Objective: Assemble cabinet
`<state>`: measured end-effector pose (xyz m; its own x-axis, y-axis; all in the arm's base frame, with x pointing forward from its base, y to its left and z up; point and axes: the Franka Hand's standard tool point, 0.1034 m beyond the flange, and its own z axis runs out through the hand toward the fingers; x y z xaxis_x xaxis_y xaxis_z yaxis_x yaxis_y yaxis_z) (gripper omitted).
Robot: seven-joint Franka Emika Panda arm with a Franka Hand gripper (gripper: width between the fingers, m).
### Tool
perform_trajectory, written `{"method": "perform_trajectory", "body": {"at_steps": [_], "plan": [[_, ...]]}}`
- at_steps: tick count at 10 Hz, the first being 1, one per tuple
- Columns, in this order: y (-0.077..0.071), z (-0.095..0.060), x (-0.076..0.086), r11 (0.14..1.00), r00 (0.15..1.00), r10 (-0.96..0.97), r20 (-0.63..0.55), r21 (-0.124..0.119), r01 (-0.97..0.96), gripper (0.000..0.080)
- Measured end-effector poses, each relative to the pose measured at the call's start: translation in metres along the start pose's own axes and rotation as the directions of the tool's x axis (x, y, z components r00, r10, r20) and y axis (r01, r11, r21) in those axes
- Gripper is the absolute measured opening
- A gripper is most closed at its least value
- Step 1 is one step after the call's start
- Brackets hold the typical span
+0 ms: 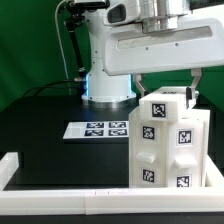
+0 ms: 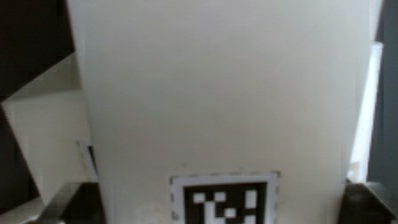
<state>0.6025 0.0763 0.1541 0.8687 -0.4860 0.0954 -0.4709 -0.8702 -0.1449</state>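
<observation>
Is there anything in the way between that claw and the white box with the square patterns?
Nothing visible does. The gripper is already right at the top of the cabinet, its fingers reaching down over the upper edge. The wrist view shows the cabinet's white top block up close, between the two fingers. Whether the fingers are clamped on it is unclear.

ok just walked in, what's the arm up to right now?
The Panda arm is working on the cabinet, a white tagged box standing on the black table near the white rail. The gripper is down at the cabinet's top, fingers on either side of its upper block; whether it is actually clamped is unclear. The wrist view is mostly filled by that white block. The marker board lies flat behind.
</observation>
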Motion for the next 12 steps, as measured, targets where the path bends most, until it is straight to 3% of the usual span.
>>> {"method": "perform_trajectory", "body": {"at_steps": [2, 4, 6, 10, 12], "plan": [[0.0011, 0.0012, -0.001, 0.953, 0.953, 0.303, -0.012, 0.009, -0.303, 0.0558], [0.0011, 0.0015, -0.0011, 0.89, 0.89, 0.456, -0.002, 0.019, -0.456, 0.0558], [0.0017, 0.0021, -0.0012, 0.725, 0.725, 0.688, 0.03, 0.03, -0.689, 0.0558], [-0.0036, 0.0024, -0.0019, 0.593, 0.594, 0.803, 0.048, 0.041, -0.804, 0.0558], [-0.0027, 0.0031, -0.0025, 0.425, 0.426, 0.902, 0.069, 0.029, -0.905, 0.0558]]}}
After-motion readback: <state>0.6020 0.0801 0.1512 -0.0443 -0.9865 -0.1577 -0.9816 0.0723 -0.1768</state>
